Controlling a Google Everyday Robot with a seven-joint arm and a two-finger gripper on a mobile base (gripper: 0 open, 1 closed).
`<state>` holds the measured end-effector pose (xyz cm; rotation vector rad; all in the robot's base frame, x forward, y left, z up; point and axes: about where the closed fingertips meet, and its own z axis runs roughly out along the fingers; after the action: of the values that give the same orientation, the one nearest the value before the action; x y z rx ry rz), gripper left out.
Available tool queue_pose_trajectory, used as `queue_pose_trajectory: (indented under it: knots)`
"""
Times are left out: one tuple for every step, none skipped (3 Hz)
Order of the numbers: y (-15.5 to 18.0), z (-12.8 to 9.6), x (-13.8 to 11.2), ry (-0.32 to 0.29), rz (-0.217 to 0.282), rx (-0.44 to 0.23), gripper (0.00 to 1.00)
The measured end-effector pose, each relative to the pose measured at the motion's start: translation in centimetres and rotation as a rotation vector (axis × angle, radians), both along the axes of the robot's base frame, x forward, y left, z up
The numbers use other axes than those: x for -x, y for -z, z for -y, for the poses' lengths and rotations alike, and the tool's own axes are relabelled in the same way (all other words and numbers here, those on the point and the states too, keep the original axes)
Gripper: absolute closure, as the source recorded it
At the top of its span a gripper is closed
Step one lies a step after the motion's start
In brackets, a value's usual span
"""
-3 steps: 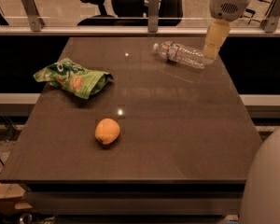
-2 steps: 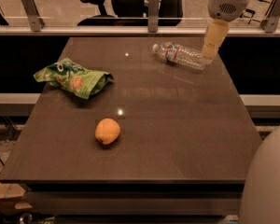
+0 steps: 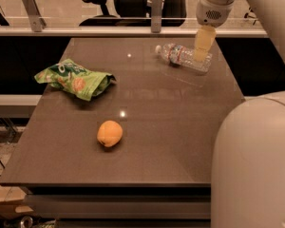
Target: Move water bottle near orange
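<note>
**Hand at the bottle's base end, orange well apart**

The clear ribbed plastic water bottle [image 3: 178,54] with a red-and-blue label band lies on its side at the far right of the dark brown surface [image 3: 171,113], its pale cap pointing left. The robot's pale yellow hand [image 3: 203,49] hangs from the arm right at the bottle's base end and overlaps it in the camera view. I cannot tell whether it is spread or pinching the bottle. Coming from above suits a lying bottle, which would likely roll if nudged sideways. The small round orange-yellow fruit [image 3: 109,133] sits near the front, left of centre, well apart from the bottle. A crumpled green snack bag [image 3: 76,79] lies further left, out of the likely path. The carry toward the orange seems not yet begun.
</note>
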<state>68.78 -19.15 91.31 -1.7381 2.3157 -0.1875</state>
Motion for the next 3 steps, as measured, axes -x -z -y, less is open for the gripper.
queue_pose_trajectory:
  knots:
    - [1.3, -0.4, -0.9, -0.010, -0.031, -0.019, 0.00]
    - [2.2, -0.6, -1.5, -0.013, -0.055, -0.045, 0.00]
    - [3.9, -1.3, -2.1, -0.031, -0.096, -0.069, 0.00]
